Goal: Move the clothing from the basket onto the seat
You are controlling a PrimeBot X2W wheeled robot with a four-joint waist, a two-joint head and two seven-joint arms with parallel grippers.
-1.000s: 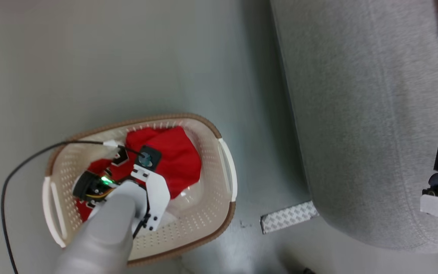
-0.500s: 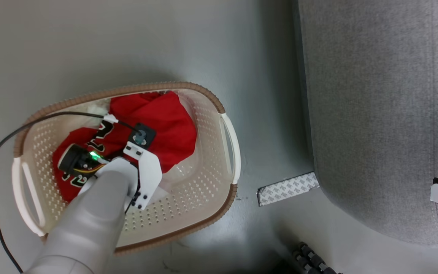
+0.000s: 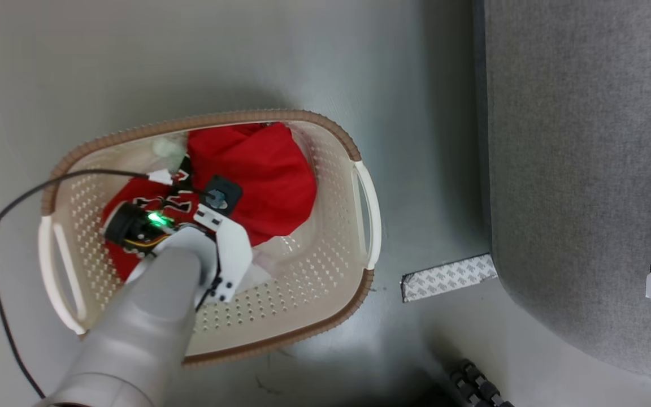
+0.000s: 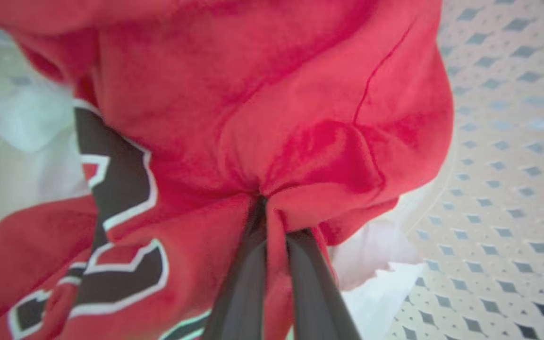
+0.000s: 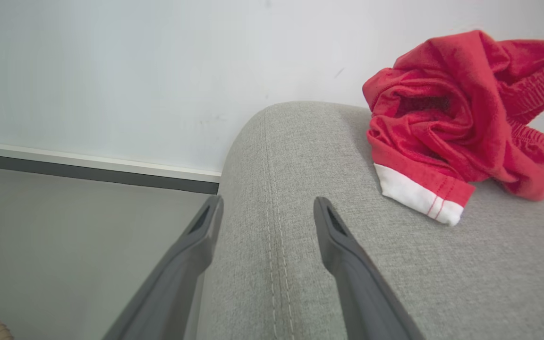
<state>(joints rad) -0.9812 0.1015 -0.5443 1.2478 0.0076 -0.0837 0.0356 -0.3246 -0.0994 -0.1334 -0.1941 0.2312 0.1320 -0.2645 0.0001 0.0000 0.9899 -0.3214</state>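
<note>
Presently: my left gripper [image 4: 271, 222] pinches a fold of red numbered jersey [image 4: 272, 94] inside the laundry basket [image 3: 303, 316], for lifting out; right gripper [image 5: 267, 208] gaping, empty.

Left arm [image 3: 144, 328] down in basket [image 3: 308, 299], over red clothing [image 3: 269, 175].

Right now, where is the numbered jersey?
In the head view the numbered jersey lies in the basket's left half, beside a plain red garment and beneath the left gripper, which is shut on a fold of red fabric next to the numbers.
</note>
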